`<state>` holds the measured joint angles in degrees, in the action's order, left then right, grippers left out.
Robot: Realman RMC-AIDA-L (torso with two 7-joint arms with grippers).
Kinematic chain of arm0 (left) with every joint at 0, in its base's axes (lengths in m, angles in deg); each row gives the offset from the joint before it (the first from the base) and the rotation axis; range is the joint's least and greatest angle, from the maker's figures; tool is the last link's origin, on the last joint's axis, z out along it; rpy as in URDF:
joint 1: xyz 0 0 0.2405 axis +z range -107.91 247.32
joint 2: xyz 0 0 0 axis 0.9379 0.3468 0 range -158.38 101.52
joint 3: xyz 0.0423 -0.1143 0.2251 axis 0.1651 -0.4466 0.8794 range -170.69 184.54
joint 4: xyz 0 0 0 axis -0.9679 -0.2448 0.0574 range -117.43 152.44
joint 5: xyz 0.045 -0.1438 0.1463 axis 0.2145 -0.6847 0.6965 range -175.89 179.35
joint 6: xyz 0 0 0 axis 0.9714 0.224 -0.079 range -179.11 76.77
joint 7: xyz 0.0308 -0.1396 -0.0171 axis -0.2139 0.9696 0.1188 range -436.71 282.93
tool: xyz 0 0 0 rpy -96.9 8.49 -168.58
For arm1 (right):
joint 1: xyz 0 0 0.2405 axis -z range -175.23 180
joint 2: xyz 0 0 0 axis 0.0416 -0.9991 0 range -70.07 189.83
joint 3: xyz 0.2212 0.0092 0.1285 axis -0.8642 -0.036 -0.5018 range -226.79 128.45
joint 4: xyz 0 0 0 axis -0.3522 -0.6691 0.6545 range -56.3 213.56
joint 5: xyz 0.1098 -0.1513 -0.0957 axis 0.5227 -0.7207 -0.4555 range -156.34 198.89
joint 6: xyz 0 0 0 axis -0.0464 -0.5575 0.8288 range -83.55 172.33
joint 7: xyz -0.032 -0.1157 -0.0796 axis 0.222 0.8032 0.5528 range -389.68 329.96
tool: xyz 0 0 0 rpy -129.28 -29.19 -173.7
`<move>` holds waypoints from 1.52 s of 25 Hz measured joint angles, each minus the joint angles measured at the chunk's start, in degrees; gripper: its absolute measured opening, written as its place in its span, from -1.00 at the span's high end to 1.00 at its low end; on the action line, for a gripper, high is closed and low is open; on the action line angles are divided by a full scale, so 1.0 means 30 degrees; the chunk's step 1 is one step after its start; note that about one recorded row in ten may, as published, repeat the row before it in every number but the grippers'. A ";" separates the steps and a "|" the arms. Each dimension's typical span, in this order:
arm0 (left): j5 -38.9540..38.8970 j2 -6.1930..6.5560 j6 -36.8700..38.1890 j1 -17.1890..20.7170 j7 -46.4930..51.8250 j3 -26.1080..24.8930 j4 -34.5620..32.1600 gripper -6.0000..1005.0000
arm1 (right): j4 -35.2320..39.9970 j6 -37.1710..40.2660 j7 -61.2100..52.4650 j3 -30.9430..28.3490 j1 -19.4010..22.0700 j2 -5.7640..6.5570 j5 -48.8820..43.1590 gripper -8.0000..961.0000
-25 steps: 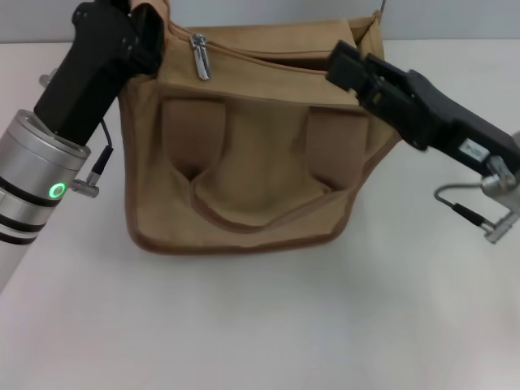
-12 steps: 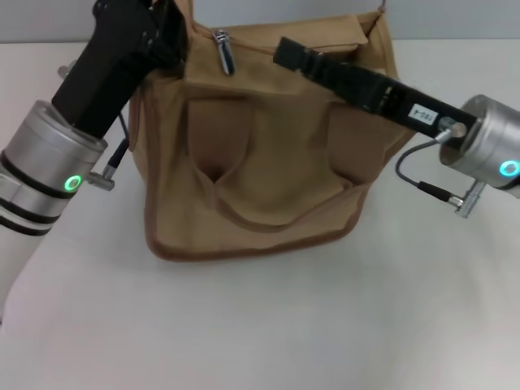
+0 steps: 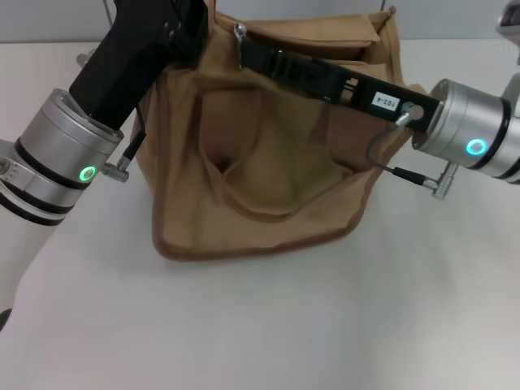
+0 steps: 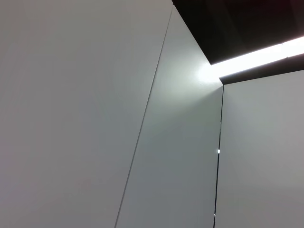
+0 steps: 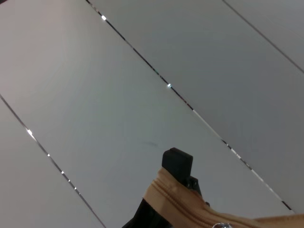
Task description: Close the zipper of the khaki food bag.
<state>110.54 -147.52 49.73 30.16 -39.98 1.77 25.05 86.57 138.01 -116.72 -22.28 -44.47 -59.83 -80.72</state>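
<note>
The khaki food bag (image 3: pixel 260 162) stands on the white table, its strap handles lying flat against its front face. The zipper's silver pull tab (image 3: pixel 239 32) sticks up at the left end of the top panel. My left gripper (image 3: pixel 193 20) is shut on the bag's top left corner. My right gripper (image 3: pixel 250 50) lies along the zipper line, and its tip is just below the pull tab. The right wrist view shows a strip of the tan zipper edge (image 5: pixel 183 206) against a pale wall. The left wrist view shows only wall and ceiling.
The white table (image 3: pixel 260 325) stretches in front of the bag and to both sides. A cable with a metal plug (image 3: pixel 439 188) hangs from my right wrist beside the bag's right edge.
My right gripper has swept left along the bag's top, from its right end to the pull tab. My left arm and the bag have shifted right and the bag's top has risen.
</note>
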 joint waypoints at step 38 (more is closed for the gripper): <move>-0.0028 0.0000 -0.0032 -0.0021 -0.0102 -0.0075 0.0031 0.95 | 0.0094 -0.0112 0.0029 0.0559 -0.0331 0.0002 0.0248 0.31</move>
<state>110.46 -147.52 49.64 30.09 -40.29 1.54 25.15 86.85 137.67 -116.63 -20.61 -45.47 -59.83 -79.97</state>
